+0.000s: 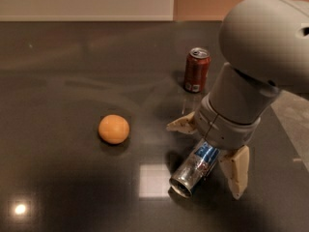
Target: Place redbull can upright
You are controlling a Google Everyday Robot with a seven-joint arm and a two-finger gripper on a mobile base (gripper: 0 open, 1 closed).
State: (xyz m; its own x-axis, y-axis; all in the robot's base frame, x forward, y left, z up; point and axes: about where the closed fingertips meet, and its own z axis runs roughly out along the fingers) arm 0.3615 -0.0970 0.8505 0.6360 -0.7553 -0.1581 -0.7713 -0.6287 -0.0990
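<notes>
The redbull can lay on its side on the near right part of the dark table, its silver end facing near left and its far end hidden under the arm's wrist. The gripper hung right over it, jaws spread wide, its fingers standing one on the far left of the can and one on the near right, so the can lay between them ungrasped; whether either touched it could not be told. The step in hand looked like the reach to grasp. The next move would call for closing squarely on the round body, which could roll, then lifting, turning it vertical and setting it down clear of the red soda can farther back and the orange to the left
</notes>
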